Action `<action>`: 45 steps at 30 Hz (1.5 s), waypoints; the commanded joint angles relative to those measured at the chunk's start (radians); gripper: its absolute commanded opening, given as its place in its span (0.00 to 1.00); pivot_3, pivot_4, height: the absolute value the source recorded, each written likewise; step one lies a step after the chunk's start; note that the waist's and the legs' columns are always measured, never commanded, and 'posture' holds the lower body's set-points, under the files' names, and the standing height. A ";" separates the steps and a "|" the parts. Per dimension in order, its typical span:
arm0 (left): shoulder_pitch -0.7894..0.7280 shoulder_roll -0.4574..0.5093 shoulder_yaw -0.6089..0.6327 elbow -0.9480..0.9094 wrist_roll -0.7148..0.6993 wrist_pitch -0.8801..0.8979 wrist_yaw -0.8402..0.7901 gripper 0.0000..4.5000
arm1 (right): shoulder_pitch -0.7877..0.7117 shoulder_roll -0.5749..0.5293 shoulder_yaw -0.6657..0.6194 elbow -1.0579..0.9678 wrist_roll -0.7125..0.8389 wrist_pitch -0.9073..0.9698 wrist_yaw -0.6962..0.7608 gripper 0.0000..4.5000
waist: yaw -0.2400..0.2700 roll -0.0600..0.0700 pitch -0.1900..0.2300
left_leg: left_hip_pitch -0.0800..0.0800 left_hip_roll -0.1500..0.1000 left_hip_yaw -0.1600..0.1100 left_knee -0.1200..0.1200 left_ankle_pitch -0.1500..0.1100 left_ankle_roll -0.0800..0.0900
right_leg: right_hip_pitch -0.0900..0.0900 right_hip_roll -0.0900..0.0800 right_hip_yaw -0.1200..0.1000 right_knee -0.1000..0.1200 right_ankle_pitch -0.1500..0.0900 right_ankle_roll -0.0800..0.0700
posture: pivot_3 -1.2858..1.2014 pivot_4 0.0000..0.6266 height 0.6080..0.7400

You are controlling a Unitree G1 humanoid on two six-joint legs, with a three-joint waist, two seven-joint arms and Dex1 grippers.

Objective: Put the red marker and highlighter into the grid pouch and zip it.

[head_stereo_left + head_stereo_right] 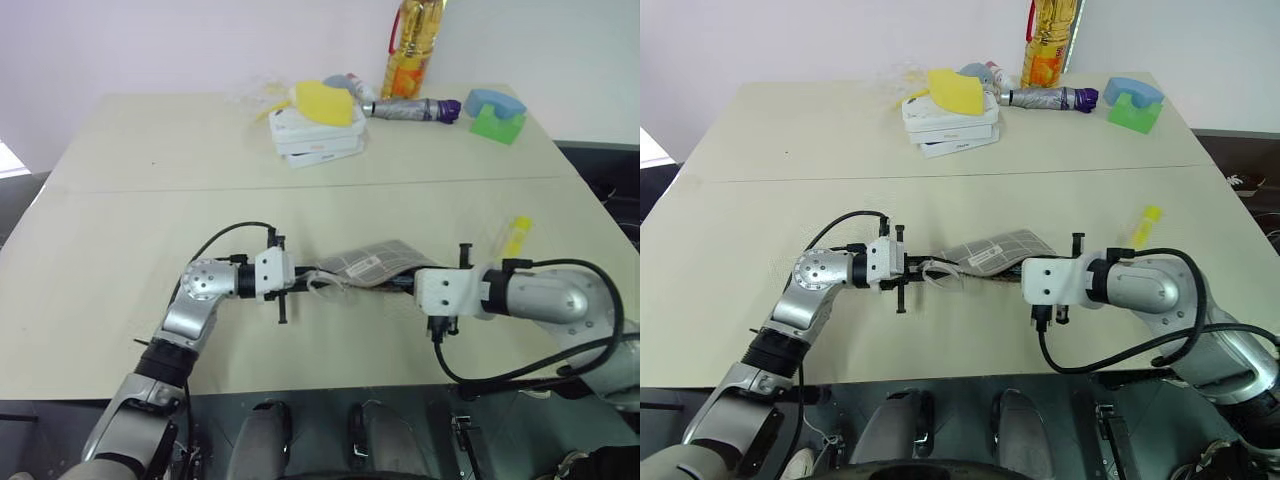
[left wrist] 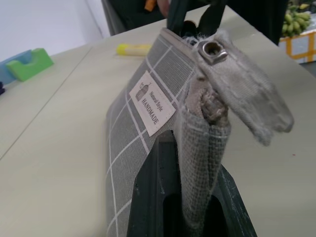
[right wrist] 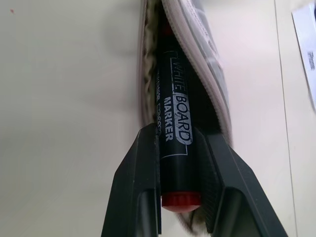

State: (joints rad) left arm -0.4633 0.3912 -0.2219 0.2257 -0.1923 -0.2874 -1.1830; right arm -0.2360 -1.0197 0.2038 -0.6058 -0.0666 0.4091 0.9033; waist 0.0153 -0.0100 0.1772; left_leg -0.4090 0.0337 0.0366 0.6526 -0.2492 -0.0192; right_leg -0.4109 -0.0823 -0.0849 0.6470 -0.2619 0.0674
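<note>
With red marker [image 3: 174,133] half inside | grid pouch [image 2: 148,108] open | highlighter [image 1: 517,234] outside

The left hand [image 2: 190,207] is shut on the end of the pouch [image 2: 143,133], pinching the grey fabric between its black fingers [image 2: 153,197]. The white label [image 2: 152,102] reads "HANDMADE". A fabric strap with a metal eyelet sticks out at the top. Beyond lie the highlighter [image 2: 133,48] and a green block [image 2: 28,63] on the bench [image 2: 54,148].
</note>
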 commanded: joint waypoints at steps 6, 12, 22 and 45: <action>-0.017 -0.025 0.031 0.034 -0.001 -0.030 0.071 0.00 | 0.012 0.098 -0.191 -0.097 0.143 0.186 -0.029 0.97 | 0.000 0.000 0.000 | 0.000 0.000 0.000 0.001 0.000 0.000 | 0.001 0.000 0.000 0.000 0.000 0.000 | 0.52 0.24 1.00; 0.012 -0.036 0.044 0.067 0.022 -0.051 0.162 0.00 | 0.047 0.250 -0.482 -0.119 0.335 0.429 -0.118 0.97 | 0.000 0.000 0.000 | 0.001 0.000 -0.003 0.001 0.000 0.000 | 0.001 0.000 0.000 0.000 0.000 0.000 | 0.52 0.24 1.00; 0.005 -0.130 0.040 0.126 0.076 -0.067 0.345 0.00 | -0.044 0.508 -0.698 0.229 0.249 0.659 -0.577 0.99 | -0.002 0.000 -0.001 | 0.001 0.000 -0.004 0.001 0.000 0.000 | 0.002 -0.001 0.000 0.001 0.001 0.000 | 0.52 0.24 1.00; 0.003 -0.132 0.050 0.097 0.080 -0.042 0.373 0.00 | -0.154 0.538 -0.668 0.615 0.243 0.425 -0.766 0.20 | -0.004 0.001 -0.001 | 0.001 0.000 0.000 -0.001 0.000 0.000 | 0.001 0.000 0.000 0.002 0.001 0.000 | 0.52 0.24 1.00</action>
State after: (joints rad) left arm -0.4630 0.2543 -0.1892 0.3524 -0.0998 -0.3303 -0.8191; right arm -0.3895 -0.4504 -0.4746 0.0715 0.1829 0.8610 0.1223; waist 0.0111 -0.0086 0.1758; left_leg -0.4079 0.0333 0.0371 0.6515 -0.2492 -0.0190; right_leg -0.4102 -0.0826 -0.0846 0.6489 -0.2612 0.0673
